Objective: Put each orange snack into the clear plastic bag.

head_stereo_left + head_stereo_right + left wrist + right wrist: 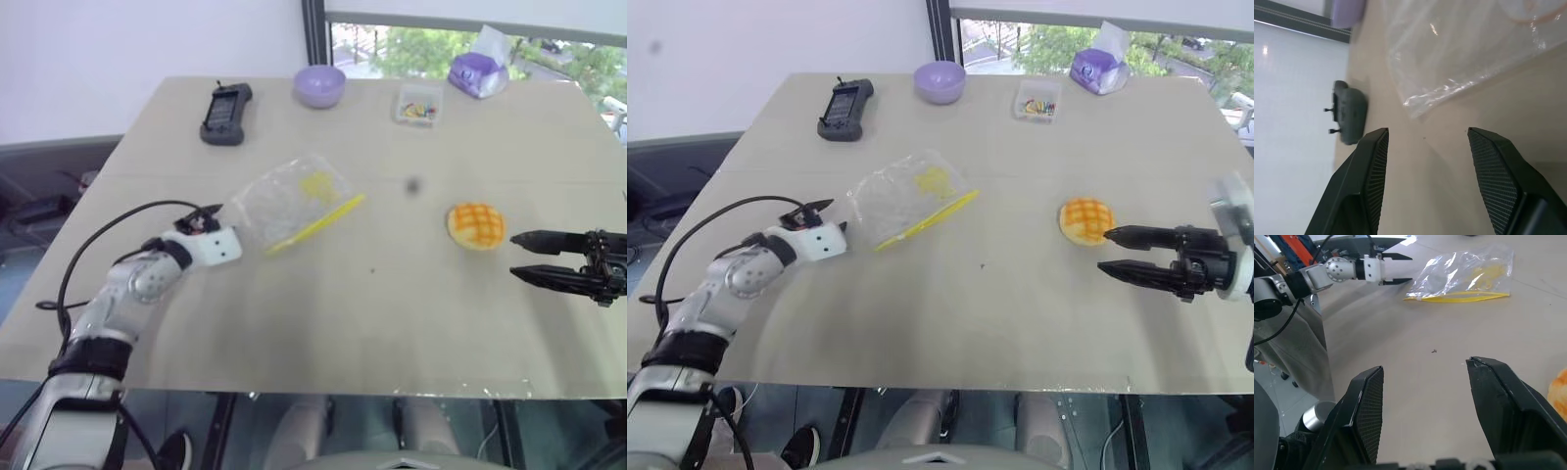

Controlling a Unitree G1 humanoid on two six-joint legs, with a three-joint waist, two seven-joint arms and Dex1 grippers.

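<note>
My left claw (1399, 268) gapes empty beside the bag (292, 201); my right (1117, 253), open near the bun (1085, 221), should straddle it squarely before closing.

Both end effectors (1398, 269) (1107, 252) agape, empty.

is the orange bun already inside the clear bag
No, the orange snack sits bare on the table beside the right gripper, well apart from the clear plastic bag.

Bright, even daylight from window (470, 39) behind table (323, 323); soft shadows, left wrist view w/ slight blur.
</note>
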